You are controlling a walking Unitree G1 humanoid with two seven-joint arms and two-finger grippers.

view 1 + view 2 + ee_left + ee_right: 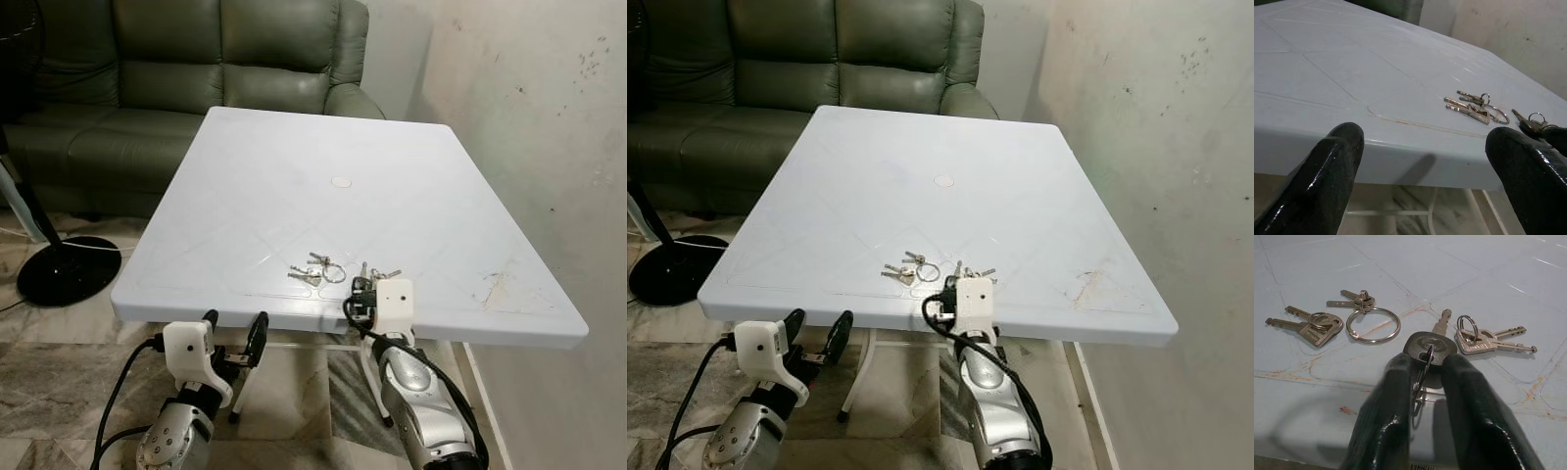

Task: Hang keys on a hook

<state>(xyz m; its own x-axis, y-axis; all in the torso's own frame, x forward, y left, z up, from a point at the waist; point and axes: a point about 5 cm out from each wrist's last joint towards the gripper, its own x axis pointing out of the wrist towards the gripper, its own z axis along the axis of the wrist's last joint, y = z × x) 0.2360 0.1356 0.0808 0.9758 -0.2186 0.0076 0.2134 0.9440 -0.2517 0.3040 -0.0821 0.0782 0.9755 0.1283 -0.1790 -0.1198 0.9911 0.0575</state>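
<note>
1. In the lower centre of the left eye view, the right gripper (359,294) sits at the near edge of the pale surface (294,157). It touches the nearer bunch of keys (1469,338).
2. In the right wrist view, the gripper's two black fingers (1386,416) are at the dark head of a key, with a thin metal ring (1422,369) loose between them. The ring threads through that head. So this gripper is grasping the bunch by the key's dark head, low in the centre of that frame.
3. The keys lie straight ahead of the right gripper. The dark-headed key points away from the fingers, up the frame. Two silver keys on a smaller ring fan out to the right of the frame, lying flat on the surface.
4. A second bunch of keys (315,270) lies just to the left in the left eye view, near the first bunch but apart from it. It has a large open ring and several silver keys splayed flat. Nothing touches it.
5. The left gripper (235,333) is at the lower left of the left eye view, below the surface's edge. Its fingers are spread wide and hold nothing. The right arm is plainly the nearer one to the keys.
6. I see no hook. The next move is probably to lift the held bunch clear of the surface.
</note>
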